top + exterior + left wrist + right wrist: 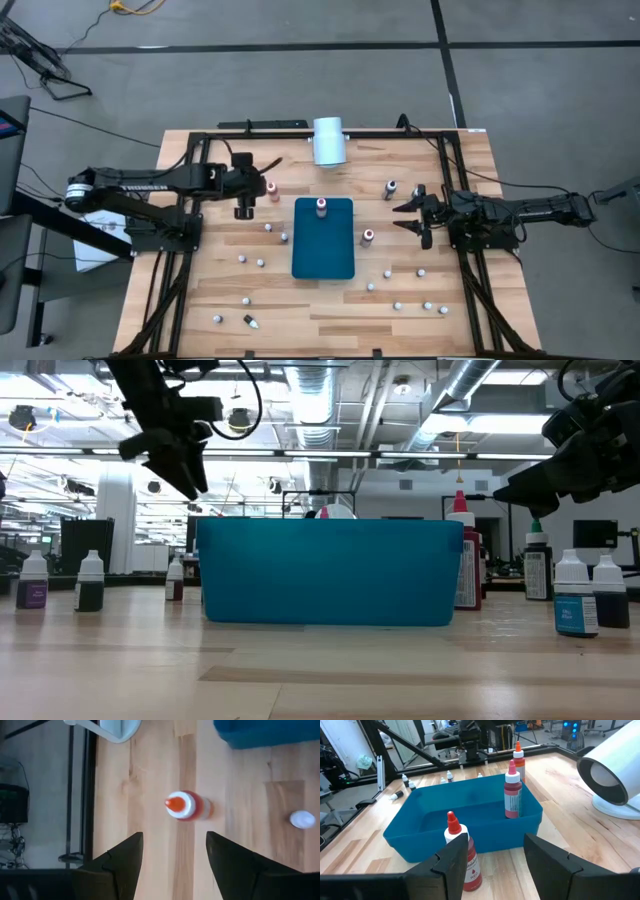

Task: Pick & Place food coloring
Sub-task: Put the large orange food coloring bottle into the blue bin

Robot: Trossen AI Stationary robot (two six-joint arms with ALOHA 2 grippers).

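The food coloring bottles (pixel 398 305) lie scattered over the wooden table (pixel 470 170); one red-bodied bottle (pixel 322 207) stands inside the blue bin (pixel 323 250), another (pixel 368 237) just beside the bin's right wall, an orange-capped one (pixel 186 806) near the bin's left; the left gripper (pixel 245 209) hangs above that orange-capped bottle, pointing down, fingers half open and holding nothing; the right gripper (pixel 408 216) reaches level toward the bin, raised off the table, its jaws parted and empty; a white cylinder (pixel 328 140) lies behind the bin.
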